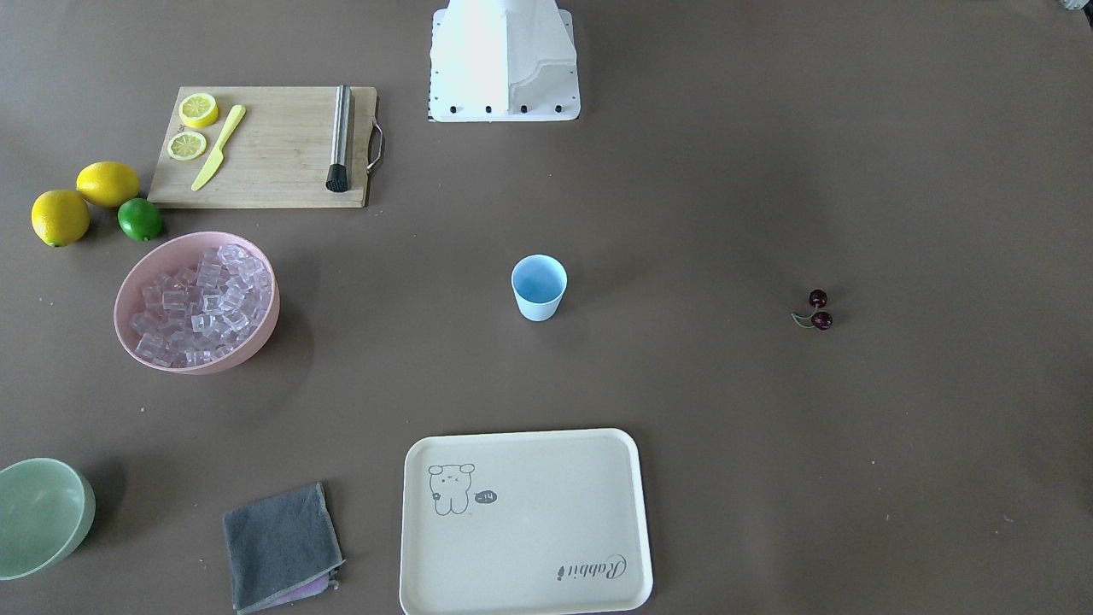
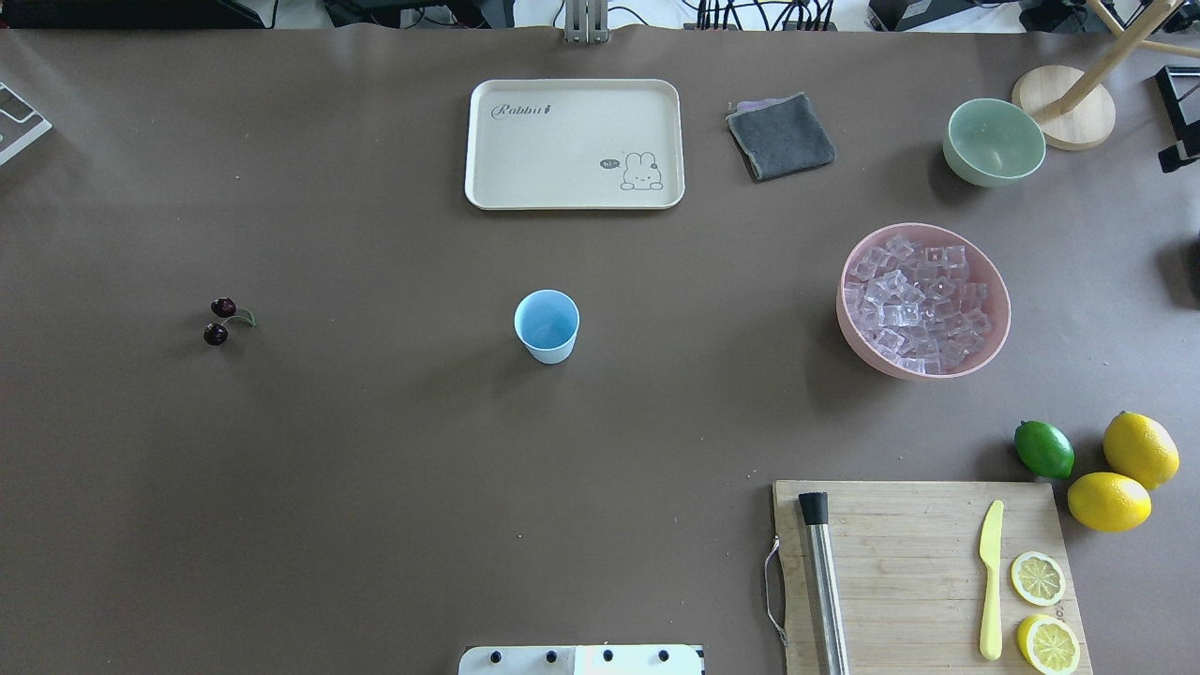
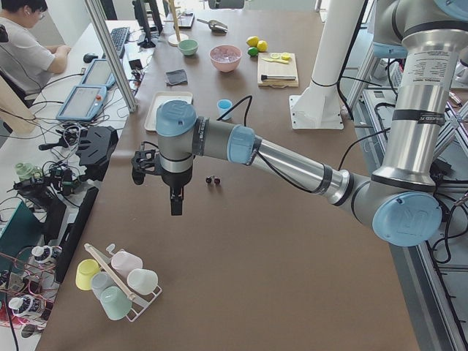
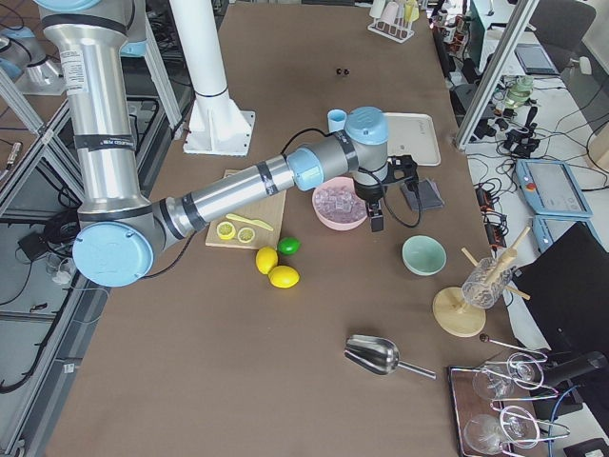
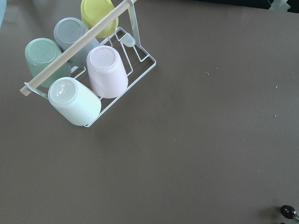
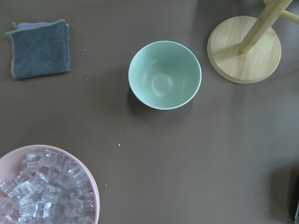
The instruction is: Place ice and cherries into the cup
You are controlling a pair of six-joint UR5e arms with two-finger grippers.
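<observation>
The light-blue cup (image 2: 547, 324) stands upright and empty at the table's middle. The cherries (image 2: 221, 321) lie on the table far to its left; one of them shows at the bottom right corner of the left wrist view (image 5: 288, 212). The ice (image 2: 914, 300) fills the pink bowl (image 2: 851, 330) to the cup's right. My left gripper (image 3: 176, 203) hangs high above the table near the cherries, seen only in the exterior left view. My right gripper (image 4: 377, 221) hangs beside the pink bowl, seen only in the exterior right view. I cannot tell whether either is open or shut.
A cream tray (image 2: 487, 192), a grey cloth (image 2: 780, 137) and a mint-green bowl (image 2: 994, 142) stand at the far side. A cutting board (image 2: 900, 562) with muddler, knife and lemon slices lies near right, beside lemons and a lime (image 2: 1043, 448). A cup rack (image 5: 79, 70) stands at far left.
</observation>
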